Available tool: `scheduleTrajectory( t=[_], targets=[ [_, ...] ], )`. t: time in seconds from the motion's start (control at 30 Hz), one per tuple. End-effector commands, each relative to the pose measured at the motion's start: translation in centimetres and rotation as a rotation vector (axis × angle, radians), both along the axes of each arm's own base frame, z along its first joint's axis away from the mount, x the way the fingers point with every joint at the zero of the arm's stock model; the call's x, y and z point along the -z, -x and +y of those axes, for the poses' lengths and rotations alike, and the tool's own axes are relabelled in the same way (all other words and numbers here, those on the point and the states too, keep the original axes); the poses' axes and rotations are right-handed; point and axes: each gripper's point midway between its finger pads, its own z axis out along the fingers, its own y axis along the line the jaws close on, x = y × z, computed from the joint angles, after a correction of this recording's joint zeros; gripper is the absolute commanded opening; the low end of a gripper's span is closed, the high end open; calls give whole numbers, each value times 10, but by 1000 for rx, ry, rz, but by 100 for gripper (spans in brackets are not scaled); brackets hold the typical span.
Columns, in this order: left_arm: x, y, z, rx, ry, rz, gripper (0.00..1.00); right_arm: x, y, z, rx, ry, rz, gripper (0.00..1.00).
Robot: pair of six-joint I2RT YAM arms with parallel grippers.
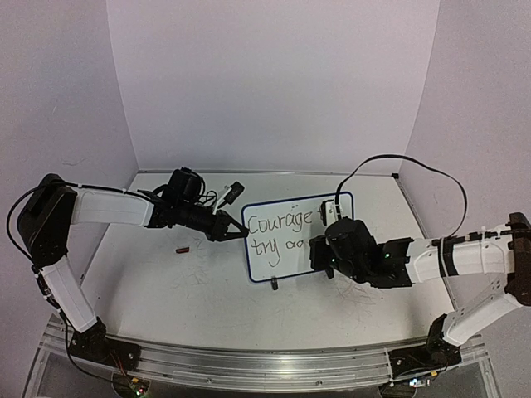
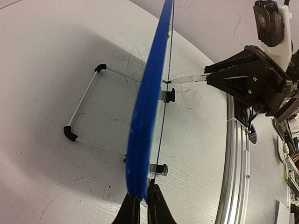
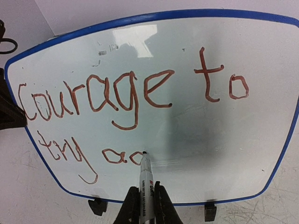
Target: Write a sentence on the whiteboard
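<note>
The whiteboard [image 1: 286, 253] stands upright mid-table on its black feet [image 3: 210, 211]. The sentence [image 3: 117, 93] is in reddish-brown marker and reads "Courage to" on the top line, with "try a" and a partly drawn letter below. My left gripper [image 1: 239, 233] is shut on the board's left edge; in the left wrist view its fingers [image 2: 156, 210] pinch the blue frame [image 2: 149, 107], seen edge-on. My right gripper [image 3: 147, 207] is shut on a white marker [image 3: 146, 179]. The marker's tip touches the board at the last letter.
A small dark red marker cap [image 1: 183, 248] lies on the table left of the board. The board's wire stand [image 2: 84, 107] reaches out behind it. An aluminium rail [image 1: 249, 365] runs along the near edge. Pale walls enclose the back and sides.
</note>
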Motion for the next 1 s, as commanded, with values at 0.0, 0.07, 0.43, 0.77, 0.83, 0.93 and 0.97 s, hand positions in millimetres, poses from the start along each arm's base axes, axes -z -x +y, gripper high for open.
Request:
scheduleTrajectory(
  t=[0.0, 0.07, 0.43, 0.77, 0.83, 0.93, 0.97],
  targets=[
    [9, 9, 5, 17, -50, -8, 0, -21, -10, 0, 22, -28, -45, 0],
    [9, 9, 5, 18, -50, -8, 0, -14, -7, 0, 17, -21, -26, 0],
    [12, 9, 5, 18, -54, -3, 0, 12, 2, -7, 14, -1, 37, 0],
    [13, 9, 5, 20, -55, -1, 0, 23, 8, -10, 9, 1, 67, 0],
    [13, 9, 5, 20, -55, -1, 0, 25, 9, -10, 6, 2, 73, 0],
    [12, 9, 5, 19, -54, -3, 0, 27, 10, -8, -2, 4, 79, 0],
    [12, 9, 5, 19, -54, -3, 0, 29, 11, -7, -5, 6, 82, 0]
  ],
)
